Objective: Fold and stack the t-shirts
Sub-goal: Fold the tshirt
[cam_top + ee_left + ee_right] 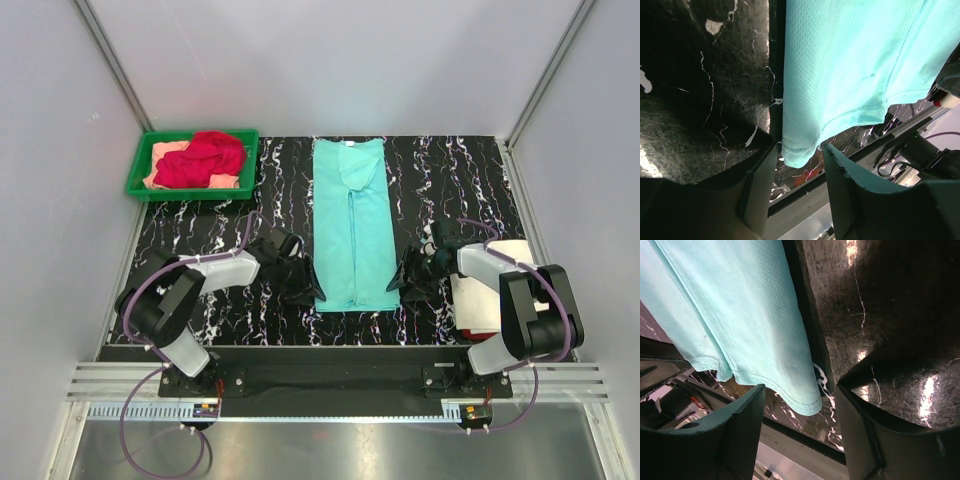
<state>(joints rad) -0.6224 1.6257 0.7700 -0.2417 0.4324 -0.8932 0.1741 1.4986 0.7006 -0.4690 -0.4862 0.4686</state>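
Where the top camera looks down, mint-teal t-shirt (350,230) lies as a long narrow strip mid-table (450,180), collar at the far end. Left gripper (300,280) sits at its near-left corner, right gripper (405,278) at the near-right corner. Red t-shirt (205,158) is heaped on peach t-shirt (165,152) in green tray (135,178), far left. Cream-white t-shirt (515,250) lies folded beside the right arm.

Left wrist: fingers (760,190) stand apart, hem corner between them, not pinched.

Right wrist: fingers (740,430) are spread, the other hem corner in the gap, unclamped.

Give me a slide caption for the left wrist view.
Left hand, open, straddling a hem corner of the mint-teal t-shirt.
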